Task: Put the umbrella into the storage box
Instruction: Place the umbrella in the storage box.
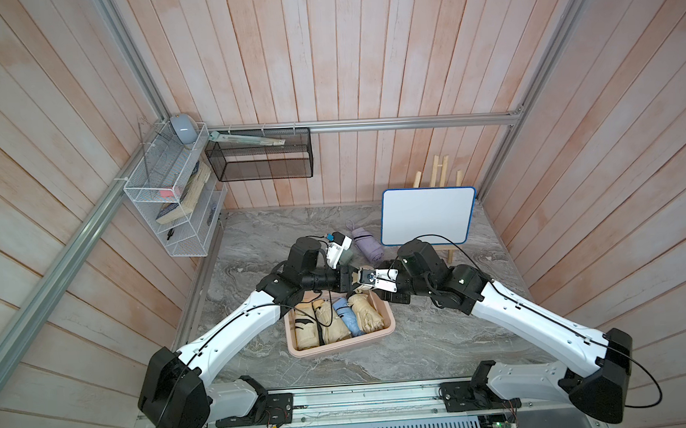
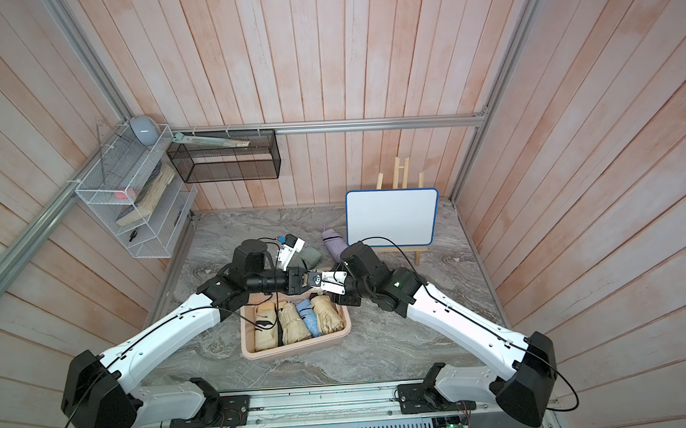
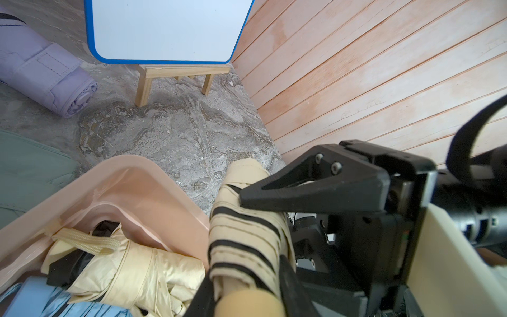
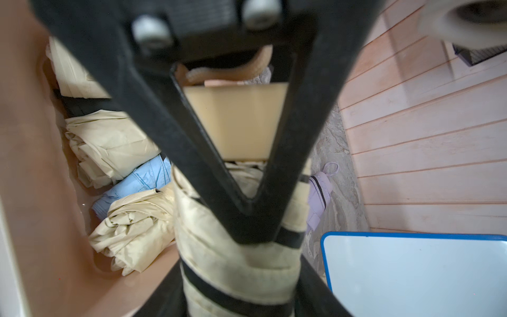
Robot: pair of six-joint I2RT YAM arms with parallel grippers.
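Note:
A beige umbrella with black stripes (image 3: 244, 241) hangs over the far right corner of the pale pink storage box (image 1: 339, 348); it also fills the right wrist view (image 4: 233, 260). My left gripper (image 3: 247, 291) is shut on its handle end. My right gripper (image 4: 238, 293) faces it from the other side, and its fingers are closing around the striped fabric. Several folded umbrellas lie in the storage box, among them a light blue one (image 1: 346, 316). In both top views the two wrists meet above the box's far rim and hide most of the held umbrella.
A purple folded umbrella (image 1: 366, 243) and a grey-green one (image 1: 347, 257) lie on the marble top behind the box. A whiteboard on a wooden easel (image 1: 427, 219) stands at the back right. A black mesh basket (image 1: 259, 159) and a white wire rack (image 1: 169, 198) hang on the walls.

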